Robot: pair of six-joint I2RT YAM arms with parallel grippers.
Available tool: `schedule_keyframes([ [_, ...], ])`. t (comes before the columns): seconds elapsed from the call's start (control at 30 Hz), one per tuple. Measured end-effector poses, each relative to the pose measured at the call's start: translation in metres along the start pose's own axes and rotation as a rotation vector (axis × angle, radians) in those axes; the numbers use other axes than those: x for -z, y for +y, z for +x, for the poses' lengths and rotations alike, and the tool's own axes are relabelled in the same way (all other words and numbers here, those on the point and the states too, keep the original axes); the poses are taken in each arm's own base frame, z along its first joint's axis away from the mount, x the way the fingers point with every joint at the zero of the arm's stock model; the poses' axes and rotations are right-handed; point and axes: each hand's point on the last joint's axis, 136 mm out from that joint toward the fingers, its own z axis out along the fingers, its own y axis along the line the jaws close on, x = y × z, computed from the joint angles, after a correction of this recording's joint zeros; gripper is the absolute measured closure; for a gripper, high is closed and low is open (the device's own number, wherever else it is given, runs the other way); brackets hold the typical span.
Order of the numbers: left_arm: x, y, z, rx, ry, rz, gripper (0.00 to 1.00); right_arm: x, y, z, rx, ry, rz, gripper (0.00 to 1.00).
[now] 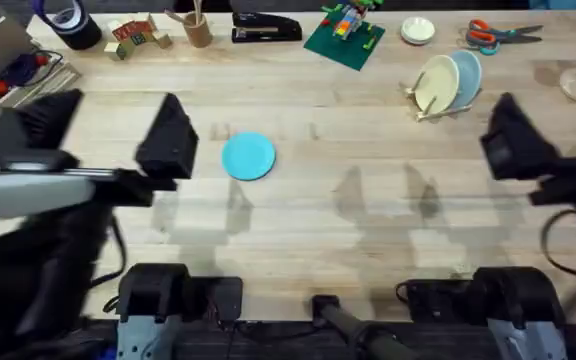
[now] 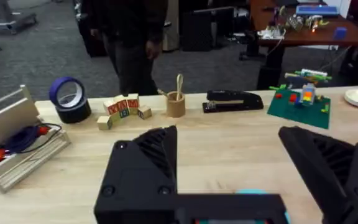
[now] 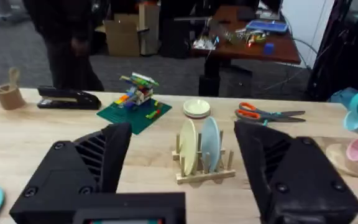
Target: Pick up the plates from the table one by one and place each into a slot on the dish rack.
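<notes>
A turquoise plate (image 1: 248,157) lies flat on the table (image 1: 368,230), left of centre; a sliver of it (image 2: 253,194) shows low between my left fingers. The dish rack (image 1: 436,108) stands at the back right with a cream plate (image 1: 435,85) and a pale blue plate (image 1: 466,76) upright in its slots, and it appears again (image 3: 205,174) in the right wrist view. My left gripper (image 2: 225,134) hangs open above the table, left of the turquoise plate, holding nothing. My right gripper (image 3: 182,127) is open and empty, in front of the rack, one finger (image 1: 513,140) showing.
Along the back edge stand a tape roll (image 1: 68,20), letter blocks (image 1: 133,38), a wooden cup (image 1: 196,28), a stapler (image 1: 265,28), a green brick plate (image 1: 343,38), a small white dish (image 1: 417,30) and scissors (image 1: 498,35). A wooden tray (image 1: 8,70) sits far left.
</notes>
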Motion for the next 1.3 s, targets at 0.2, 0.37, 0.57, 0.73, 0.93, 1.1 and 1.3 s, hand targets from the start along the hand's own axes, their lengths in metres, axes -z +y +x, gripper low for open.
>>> schedule_keyframes([
  [0.2, 0.018, 0.001, -0.046, -0.002, 0.050, 0.002, 0.008, 0.019, 0.000, -0.038, 0.002, 0.028, -0.001, 0.009],
  [0.37, 0.022, 0.002, -0.074, -0.002, 0.149, 0.005, 0.008, 0.024, -0.001, -0.058, 0.008, 0.114, -0.004, 0.009],
  [0.57, 0.014, 0.003, -0.101, 0.000, 0.285, 0.010, 0.008, 0.019, -0.002, -0.078, 0.047, 0.266, -0.015, 0.009],
  [0.73, 0.003, 0.003, -0.112, 0.007, 0.443, 0.014, 0.008, 0.002, -0.003, -0.100, 0.069, 0.383, -0.026, 0.010],
  [0.93, -0.011, 0.004, -0.116, 0.013, 0.648, 0.019, 0.008, -0.020, -0.004, -0.123, 0.072, 0.486, -0.035, 0.009],
  [1.1, -0.022, 0.001, -0.119, 0.022, 0.765, 0.039, 0.008, -0.027, -0.004, -0.127, 0.072, 0.589, -0.043, 0.010],
  [1.3, -0.040, -0.004, -0.129, 0.045, 0.781, 0.062, 0.008, -0.027, -0.004, -0.119, 0.068, 0.716, -0.053, 0.009],
])
